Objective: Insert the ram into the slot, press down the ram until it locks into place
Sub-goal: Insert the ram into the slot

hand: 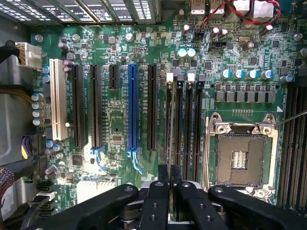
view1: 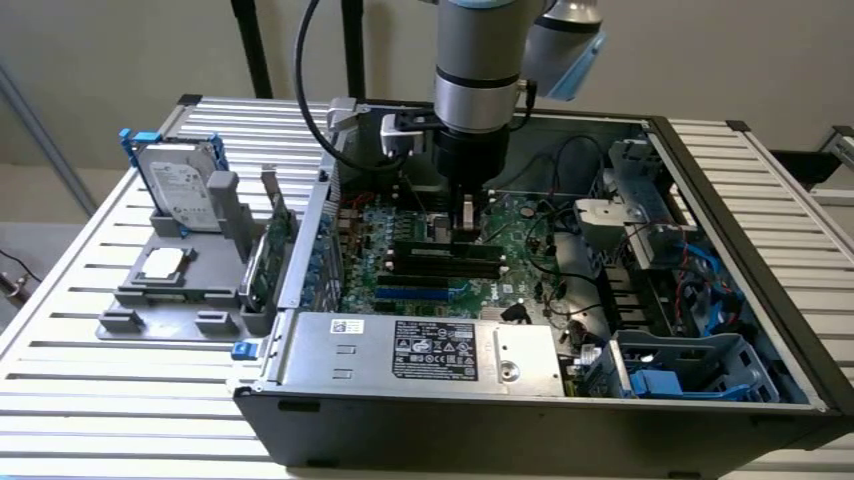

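Gripper (view1: 470, 228): fingers drawn together, tips at top edge of the ram (view1: 434, 250); cannot tell if they pinch it. Ram: thin green stick w/ black chips, standing on edge in the slot (hand: 169, 96), first of four parallel black sockets nearest the blue slot (hand: 133, 108).

Exterior view: PSU label (view1: 441, 352) and hard drive (view1: 180, 185) sticker, print too small to read.

Wrist view: gripper (hand: 169, 173) over the slot; CPU socket (hand: 242, 160) open, beside mem. sockets; board print illegible
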